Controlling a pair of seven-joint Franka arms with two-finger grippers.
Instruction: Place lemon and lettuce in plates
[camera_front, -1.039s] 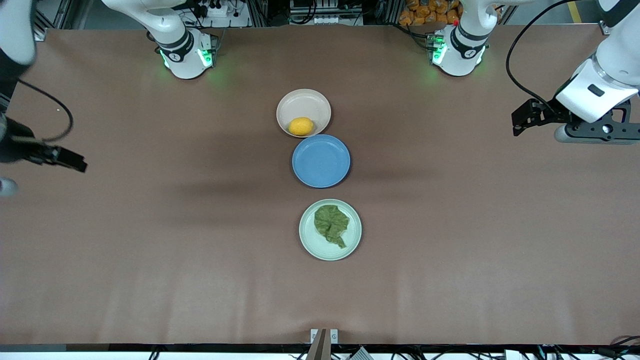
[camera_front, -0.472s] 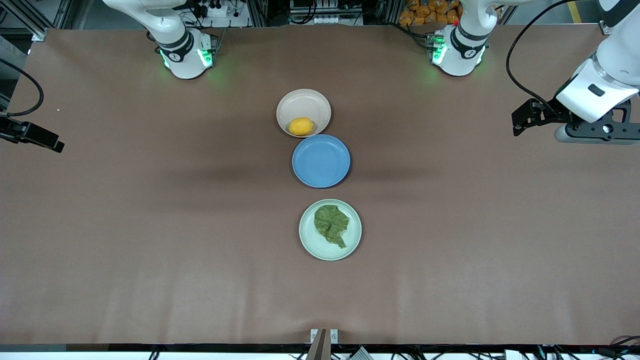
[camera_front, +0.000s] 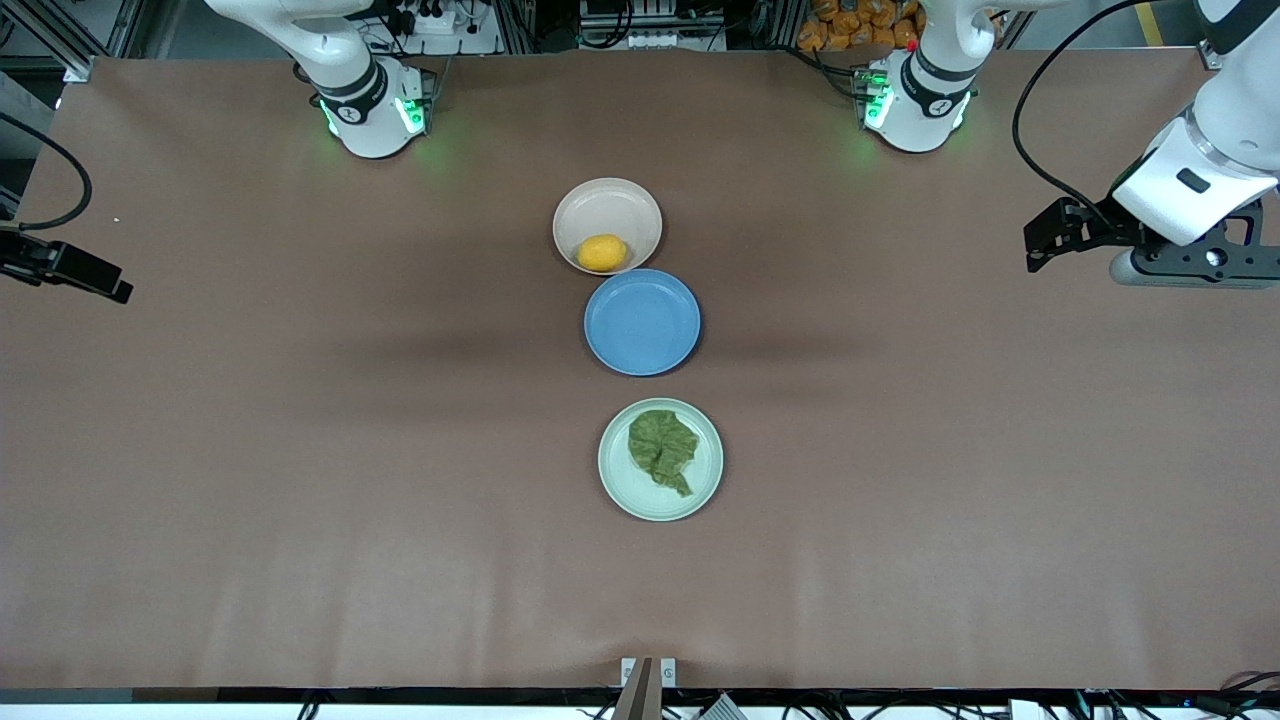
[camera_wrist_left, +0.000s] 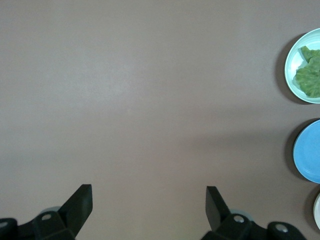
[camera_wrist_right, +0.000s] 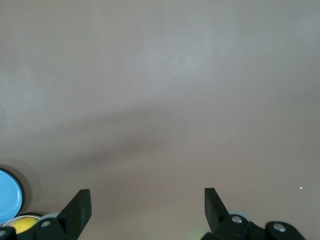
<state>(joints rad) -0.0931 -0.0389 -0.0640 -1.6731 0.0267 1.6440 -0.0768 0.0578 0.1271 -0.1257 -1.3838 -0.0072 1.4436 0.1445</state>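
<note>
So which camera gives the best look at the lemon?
The front view: the lemon lies whole and unobstructed in the beige-pink plate. The right wrist view catches only a yellow sliver at its edge; the left wrist view misses it.

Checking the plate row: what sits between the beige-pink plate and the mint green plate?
The empty blue plate, seen in the front view, touching the beige-pink plate and apart from the mint green plate.

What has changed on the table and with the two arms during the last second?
The right gripper drew back over the right arm's end of the table, open and empty. The left gripper stayed over its own end, open. The lemon in the beige plate, the lettuce in the mint plate and the blue plate did not move.
</note>
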